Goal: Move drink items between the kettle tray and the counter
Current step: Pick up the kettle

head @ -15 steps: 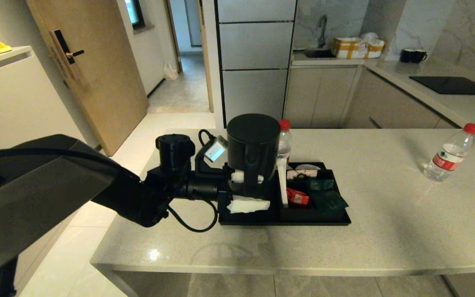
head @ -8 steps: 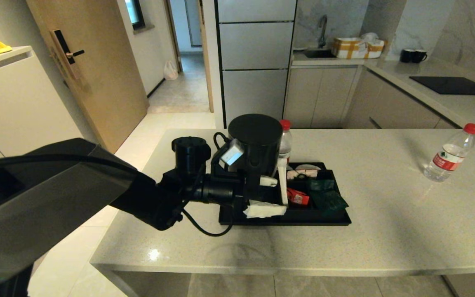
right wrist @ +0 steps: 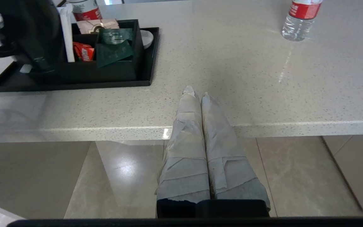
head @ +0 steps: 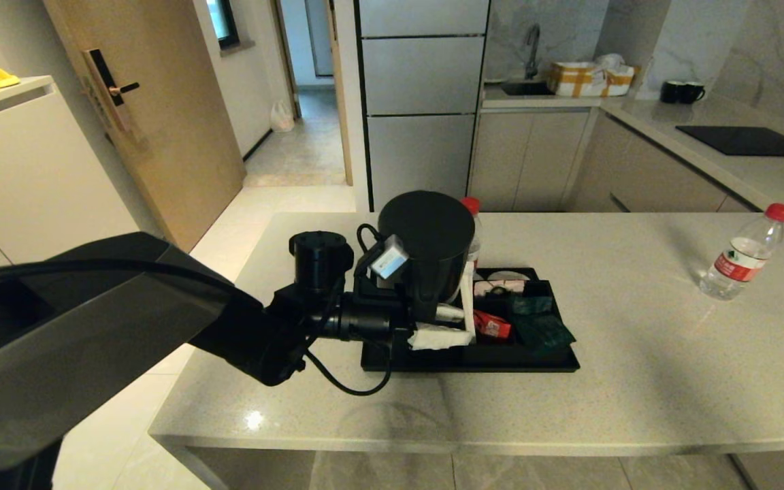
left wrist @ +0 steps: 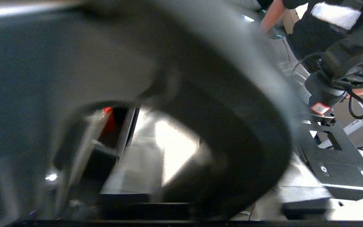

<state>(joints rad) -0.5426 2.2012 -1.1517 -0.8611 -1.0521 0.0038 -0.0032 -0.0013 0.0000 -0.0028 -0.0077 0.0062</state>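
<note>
The tall black kettle [head: 425, 238] stands at the left end of the black kettle tray [head: 474, 364] on the beige counter [head: 637, 395]. My left gripper [head: 443, 324] reaches in from the left, its white-taped fingers closing toward the kettle's handle [left wrist: 232, 126]. One red-capped bottle [head: 471, 204] stands just behind the kettle; another bottle [head: 742, 255] stands far right on the counter. A dark green packet [head: 545, 332] leans in the sachet box [head: 501, 350]. My right gripper [right wrist: 197, 93] hangs shut and empty at the counter's front edge, out of the head view.
Red sachets [head: 491, 325] and a white stick [head: 467, 299] sit in the sachet box. The L-shaped worktop with a black cooktop [head: 749, 139] lies back right. A wooden door [head: 147, 116] and open floor are to the left of the counter.
My left arm has pushed rightward to the kettle and its fingers are closing from wide apart toward the handle. The kettle has shifted slightly right.
</note>
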